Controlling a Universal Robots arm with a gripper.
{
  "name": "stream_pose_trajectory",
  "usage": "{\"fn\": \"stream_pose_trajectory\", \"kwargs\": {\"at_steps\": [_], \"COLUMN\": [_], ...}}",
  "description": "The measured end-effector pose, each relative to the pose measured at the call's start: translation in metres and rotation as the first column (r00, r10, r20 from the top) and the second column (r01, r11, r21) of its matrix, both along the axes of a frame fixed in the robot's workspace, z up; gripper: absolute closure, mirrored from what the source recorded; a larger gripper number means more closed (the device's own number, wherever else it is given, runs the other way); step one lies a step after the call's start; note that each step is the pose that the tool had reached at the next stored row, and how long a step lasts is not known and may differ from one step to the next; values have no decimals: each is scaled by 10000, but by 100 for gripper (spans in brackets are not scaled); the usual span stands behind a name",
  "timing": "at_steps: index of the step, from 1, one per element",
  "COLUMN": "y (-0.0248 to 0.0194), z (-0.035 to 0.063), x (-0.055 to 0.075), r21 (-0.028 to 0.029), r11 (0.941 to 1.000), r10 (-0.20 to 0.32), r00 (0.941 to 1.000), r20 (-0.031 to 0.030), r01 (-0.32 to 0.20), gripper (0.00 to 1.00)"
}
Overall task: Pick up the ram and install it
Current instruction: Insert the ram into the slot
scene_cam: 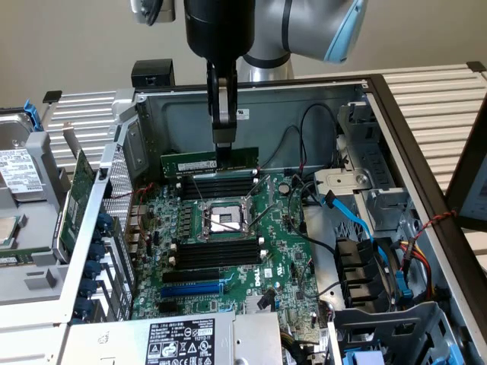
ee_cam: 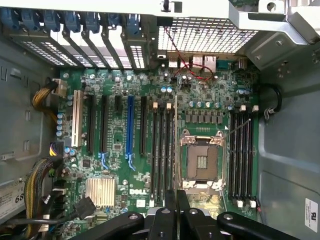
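Observation:
The ram (scene_cam: 199,162), a long green stick with a small white label, hangs level over the black memory slots (scene_cam: 217,185) on the far side of the CPU socket (scene_cam: 225,220). My gripper (scene_cam: 223,154) comes straight down from above and is shut on the stick's upper edge near its middle. I cannot tell whether the stick touches a slot. In the wrist view my gripper (ee_cam: 176,200) has its fingers close together over the motherboard, between the CPU socket (ee_cam: 202,160) and one bank of memory slots (ee_cam: 162,150). A second bank (ee_cam: 242,150) lies beyond the socket.
The open computer case has a steel back wall (scene_cam: 304,99) just behind the ram. Black and blue cables (scene_cam: 354,217) crowd the exterior view's right. A green expansion card (scene_cam: 80,201) and a hard drive (scene_cam: 19,171) stand outside the case at the exterior view's left.

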State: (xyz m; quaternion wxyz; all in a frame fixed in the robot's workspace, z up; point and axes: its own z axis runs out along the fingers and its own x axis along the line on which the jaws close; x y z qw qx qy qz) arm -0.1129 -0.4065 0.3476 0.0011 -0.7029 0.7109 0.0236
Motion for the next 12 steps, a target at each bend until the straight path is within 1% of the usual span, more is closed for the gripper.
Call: {"fn": "stream_pose_trajectory", "kwargs": {"at_steps": [6,10,12], "y": [-8,-9,-12], "z": [-106,-179,-216], "x": [1,0,0], "r21": [3,4,13], "r11": [10000,10000,10000], "r10": [1,-1,0], "r00": [10000,10000,10000], "r20": [20,20,21], "r01": [-1,1,0], "gripper": [87,87,87]}}
